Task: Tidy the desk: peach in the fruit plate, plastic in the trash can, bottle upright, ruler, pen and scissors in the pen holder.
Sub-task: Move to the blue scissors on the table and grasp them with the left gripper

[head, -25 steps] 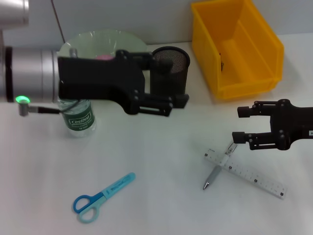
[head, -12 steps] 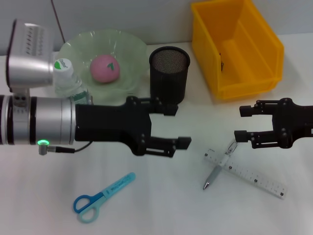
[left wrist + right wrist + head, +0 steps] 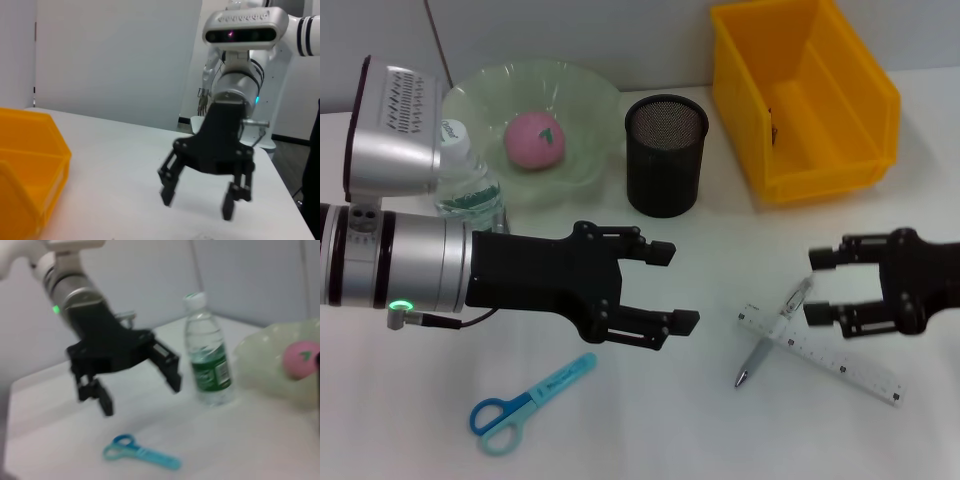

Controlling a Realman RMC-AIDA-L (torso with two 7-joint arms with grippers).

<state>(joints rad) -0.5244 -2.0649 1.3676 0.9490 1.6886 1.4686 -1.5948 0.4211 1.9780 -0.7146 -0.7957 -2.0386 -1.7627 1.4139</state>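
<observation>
My left gripper (image 3: 673, 286) hangs open over the table's middle, nothing between its fingers; the right wrist view shows it (image 3: 139, 394) too. Blue scissors (image 3: 531, 391) lie in front of it. The bottle (image 3: 463, 184) stands upright behind my left arm, which hides its base. A pink peach (image 3: 533, 140) rests in the green plate (image 3: 588, 98). My right gripper (image 3: 815, 287) is open beside the upper end of the pen (image 3: 772, 334), which lies across the white ruler (image 3: 840, 360). The black mesh pen holder (image 3: 665, 156) stands mid-back. I cannot make out the plastic.
The yellow bin (image 3: 840, 110) stands at the back right, with a small dark item inside. The left wrist view looks across at my right gripper (image 3: 198, 205) and the bin's corner (image 3: 30, 170). The bottle (image 3: 207, 360) and scissors (image 3: 140, 455) show in the right wrist view.
My left arm has drawn back from the bottle and plate toward the table's middle, uncovering the peach and bottle top. The right gripper has shifted slightly nearer, by the pen.
</observation>
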